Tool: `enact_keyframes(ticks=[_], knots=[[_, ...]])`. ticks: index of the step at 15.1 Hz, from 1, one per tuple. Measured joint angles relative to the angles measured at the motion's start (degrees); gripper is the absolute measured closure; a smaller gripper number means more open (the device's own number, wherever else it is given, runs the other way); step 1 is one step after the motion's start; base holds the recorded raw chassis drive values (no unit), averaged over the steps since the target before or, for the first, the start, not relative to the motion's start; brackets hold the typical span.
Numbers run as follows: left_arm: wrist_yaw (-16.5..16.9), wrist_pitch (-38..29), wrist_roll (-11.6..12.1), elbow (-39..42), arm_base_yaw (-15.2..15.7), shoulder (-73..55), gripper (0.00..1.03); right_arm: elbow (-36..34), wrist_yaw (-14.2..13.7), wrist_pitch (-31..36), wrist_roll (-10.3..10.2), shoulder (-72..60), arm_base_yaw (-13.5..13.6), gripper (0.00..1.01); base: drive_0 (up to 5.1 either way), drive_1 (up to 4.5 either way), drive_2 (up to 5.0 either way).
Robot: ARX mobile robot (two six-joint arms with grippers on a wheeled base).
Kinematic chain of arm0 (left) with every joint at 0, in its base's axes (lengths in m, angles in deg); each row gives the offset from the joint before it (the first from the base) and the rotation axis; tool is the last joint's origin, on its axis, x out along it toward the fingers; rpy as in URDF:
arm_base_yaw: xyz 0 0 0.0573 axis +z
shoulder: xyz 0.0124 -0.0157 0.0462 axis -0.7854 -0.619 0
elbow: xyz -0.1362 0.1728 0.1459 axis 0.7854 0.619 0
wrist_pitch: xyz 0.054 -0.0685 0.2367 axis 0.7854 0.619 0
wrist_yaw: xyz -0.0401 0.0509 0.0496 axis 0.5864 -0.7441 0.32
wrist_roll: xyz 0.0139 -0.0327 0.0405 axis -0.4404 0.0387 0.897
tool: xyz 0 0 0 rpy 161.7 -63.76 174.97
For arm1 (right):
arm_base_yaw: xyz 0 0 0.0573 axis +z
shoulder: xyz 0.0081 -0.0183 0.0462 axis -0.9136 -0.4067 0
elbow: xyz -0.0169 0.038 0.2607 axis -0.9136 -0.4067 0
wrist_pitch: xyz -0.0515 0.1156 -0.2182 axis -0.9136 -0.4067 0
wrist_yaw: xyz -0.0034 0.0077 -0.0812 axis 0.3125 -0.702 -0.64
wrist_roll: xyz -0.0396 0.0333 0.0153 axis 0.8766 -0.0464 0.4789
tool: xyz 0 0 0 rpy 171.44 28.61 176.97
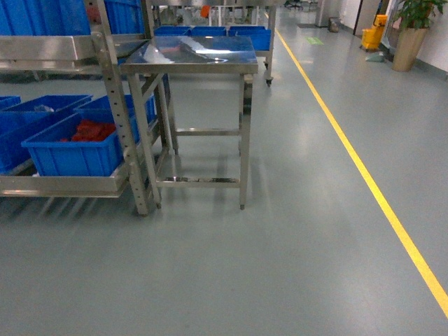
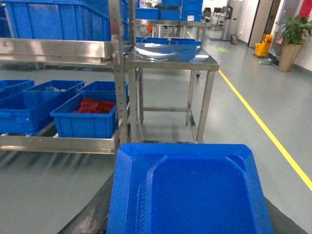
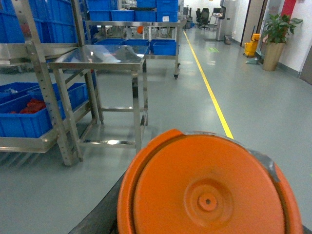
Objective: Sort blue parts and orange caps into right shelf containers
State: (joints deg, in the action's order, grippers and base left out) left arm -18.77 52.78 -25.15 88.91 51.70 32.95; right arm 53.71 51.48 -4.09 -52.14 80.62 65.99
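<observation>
I can read no lettering anywhere. Only my left wrist view shows the blue moulded plastic tray (image 2: 187, 192), only my right the round orange plastic lid (image 3: 207, 187); neither gripper appears, so their opening escapes me. Head view: blue ribbed crate (image 1: 73, 150) holding red pieces (image 1: 91, 130), beside the steel table (image 1: 192, 56).

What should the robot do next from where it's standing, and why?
Probably drive forward and turn left toward the shelf rack. The blue crates sit on its low level, out of arm's reach. The left wrist view shows a blue part and the right wrist view an orange cap close under each camera; neither gripper is visible.
</observation>
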Motion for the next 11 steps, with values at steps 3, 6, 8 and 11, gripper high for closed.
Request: enact_keyframes(ticks=[3,6,8,11], knots=[[-0.07,0.22,0.00,0.00,0.00,0.00,0.62,0.00,0.00,-0.15,0.00,0.00,0.00,0.57,0.2,4.45,-4.2],[0.00,0.31,0.00,0.00,0.00,0.00,0.62,0.00,0.00,-0.42,0.00,0.00,0.00,0.57,0.1,4.40,-4.2],[-0.04,0.26,0.00,0.00,0.00,0.00,0.62,0.00,0.00,-0.33,0.00,0.00,0.00,0.57,0.0,4.30,-4.3],[0.00,0.17,0.00,0.00,0.00,0.00,0.62,0.00,0.00,-0.33,0.00,0.00,0.00,0.57,-0.1,4.24,-4.4]])
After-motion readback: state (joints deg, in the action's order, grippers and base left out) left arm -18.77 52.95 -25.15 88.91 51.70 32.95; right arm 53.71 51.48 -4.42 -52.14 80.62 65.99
